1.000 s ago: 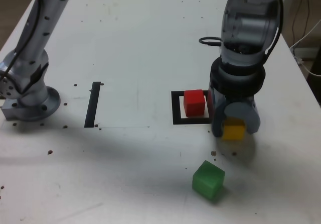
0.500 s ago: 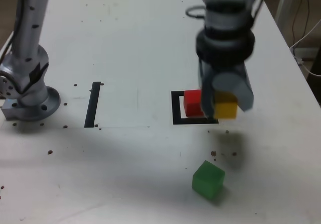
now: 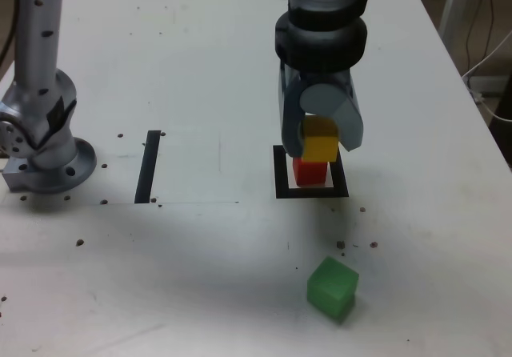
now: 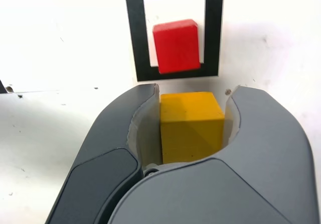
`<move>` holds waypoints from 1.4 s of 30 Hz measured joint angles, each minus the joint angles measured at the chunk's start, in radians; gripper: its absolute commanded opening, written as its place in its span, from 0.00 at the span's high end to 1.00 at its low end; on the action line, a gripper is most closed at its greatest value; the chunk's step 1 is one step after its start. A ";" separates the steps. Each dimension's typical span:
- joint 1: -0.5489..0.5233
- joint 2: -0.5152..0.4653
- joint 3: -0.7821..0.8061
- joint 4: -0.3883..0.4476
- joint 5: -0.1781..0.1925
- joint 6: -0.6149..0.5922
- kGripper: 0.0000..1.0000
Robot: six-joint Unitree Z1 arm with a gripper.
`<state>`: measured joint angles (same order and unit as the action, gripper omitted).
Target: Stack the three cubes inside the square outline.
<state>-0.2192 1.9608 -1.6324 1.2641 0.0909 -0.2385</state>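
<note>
The tool (image 3: pixel 320 137) grips the yellow cube (image 4: pixel 191 125) in the air just above the red cube (image 3: pixel 310 171), which sits inside the square outline (image 3: pixel 282 173) on the desk (image 3: pixel 200 69), so step 2 of stacking is in hand and next calls for lowering it squarely, while the green cube (image 3: pixel 332 287) waits near the desk's front edge.

Over the last second the gripper (image 3: pixel 320 145) rises off the table (image 3: pixel 200 69) and swings toward the exterior view's left, carrying the yellow cube (image 3: pixel 321 143) clamped between its jaws. A second ago that cube sat low at the table surface, just off the square outline (image 3: pixel 281 173) on the exterior view's right; half a second ago it hung beside the red cube (image 3: pixel 309 172), level with it. Now it hangs over the red cube, and whether the two touch cannot be told. The arm's upper links shift leftward too, and its shadow slides off the spot where the yellow cube first lay.
</note>
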 measured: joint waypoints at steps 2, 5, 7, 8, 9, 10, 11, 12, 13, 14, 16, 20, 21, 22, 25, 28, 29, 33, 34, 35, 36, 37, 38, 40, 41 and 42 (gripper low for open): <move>0.013 0.000 0.016 -0.008 0.006 0.000 0.88; 0.034 0.000 0.033 -0.014 0.018 0.000 0.88; 0.044 0.000 0.043 -0.014 0.020 0.000 0.88; 0.049 0.000 0.049 -0.015 0.020 0.000 0.87; 0.055 0.000 0.058 -0.016 0.019 0.000 0.87; 0.061 0.000 0.063 -0.018 0.018 0.001 0.87; 0.067 0.000 0.067 -0.019 0.015 0.002 0.86; 0.072 0.000 0.068 -0.020 0.013 0.004 0.86; 0.077 0.000 0.070 -0.021 0.011 0.006 0.86; 0.081 0.000 0.071 -0.021 0.011 0.010 0.86; 0.086 0.000 0.072 -0.021 0.011 0.015 0.86; 0.089 0.000 0.072 -0.022 0.009 0.021 0.86; 0.089 0.000 0.071 -0.023 0.006 0.024 0.85; 0.089 0.001 0.071 -0.025 0.002 0.028 0.85; 0.090 0.009 0.070 -0.030 -0.004 0.034 0.84; 0.091 0.023 0.068 -0.042 -0.014 0.046 0.82; 0.091 0.029 0.065 -0.045 -0.015 0.047 0.82; 0.096 0.040 0.056 -0.048 -0.015 0.054 0.79; 0.098 0.043 0.056 -0.048 -0.015 0.055 0.79; 0.100 0.047 0.056 -0.048 -0.015 0.057 0.78; 0.102 0.052 0.056 -0.048 -0.015 0.058 0.77; 0.103 0.055 0.056 -0.049 -0.015 0.058 0.76; 0.104 0.057 0.056 -0.051 -0.015 0.058 0.75; 0.104 0.057 0.056 -0.053 -0.015 0.059 0.72; 0.104 0.057 0.056 -0.054 -0.015 0.059 0.71; 0.104 0.058 0.056 -0.055 -0.015 0.059 0.68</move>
<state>-0.1151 2.0184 -1.5759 1.2091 0.0761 -0.1798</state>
